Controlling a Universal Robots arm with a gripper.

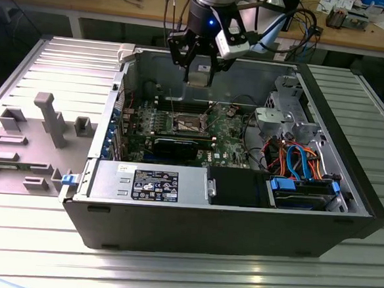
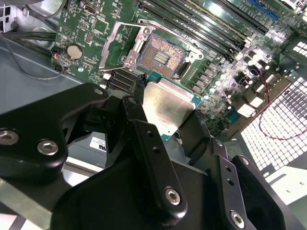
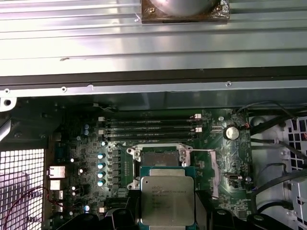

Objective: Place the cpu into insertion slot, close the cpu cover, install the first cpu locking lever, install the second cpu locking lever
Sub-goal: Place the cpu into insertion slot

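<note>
Ribbed metal surface carries an open computer case, green board exposed. Jaws hang over the case's far wall in the exterior view, closed on the cpu, gripping two opposite edges; its silver top shows in both wrist views. Insertion slot lies bare on the board, dark centre uncovered, apart from and below the held cpu.

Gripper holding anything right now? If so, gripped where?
Yes. The gripper holds the cpu, fingers clamped on two opposite side edges, metal top exposed.
</note>
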